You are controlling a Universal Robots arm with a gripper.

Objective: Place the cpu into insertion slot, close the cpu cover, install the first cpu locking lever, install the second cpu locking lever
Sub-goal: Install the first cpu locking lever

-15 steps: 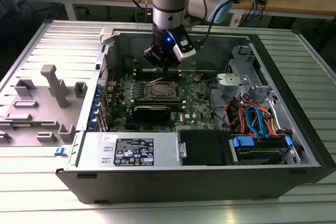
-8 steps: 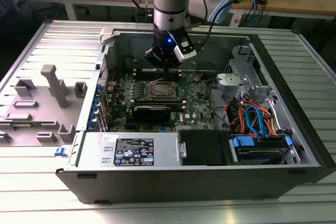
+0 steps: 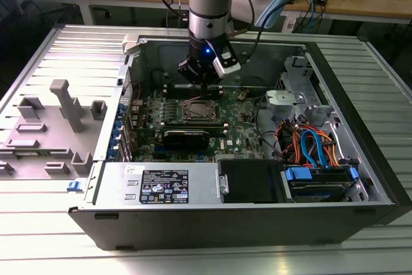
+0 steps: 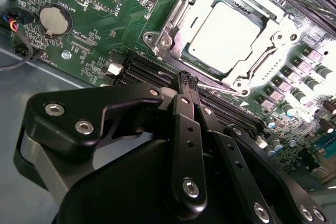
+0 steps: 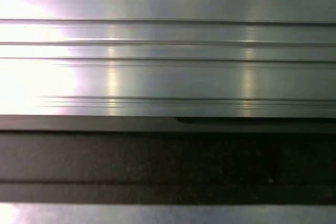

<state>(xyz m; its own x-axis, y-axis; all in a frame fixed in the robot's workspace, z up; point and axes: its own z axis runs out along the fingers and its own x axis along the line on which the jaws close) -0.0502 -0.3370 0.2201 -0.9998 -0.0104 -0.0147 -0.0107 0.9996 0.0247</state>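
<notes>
In the exterior view, grey plastic fixtures (image 3: pixel 61 104) stood at the left on the ribbed table (image 3: pixel 38 223), and the open computer case (image 3: pixel 257 214) lay beside them. Inside it, the gripper (image 3: pixel 201 82) hung just above the green board, close behind the insertion slot (image 3: pixel 198 111). In the second wrist view its fingers (image 4: pixel 185 85) were pressed together with nothing between them. Right of them, the cpu (image 4: pixel 226 38) already sat in the insertion slot, and the cpu cover (image 4: pixel 181 11) appeared to lie closed around it. Whether either of the 2 locking levers was latched could not be told; that work probably remained.
</notes>
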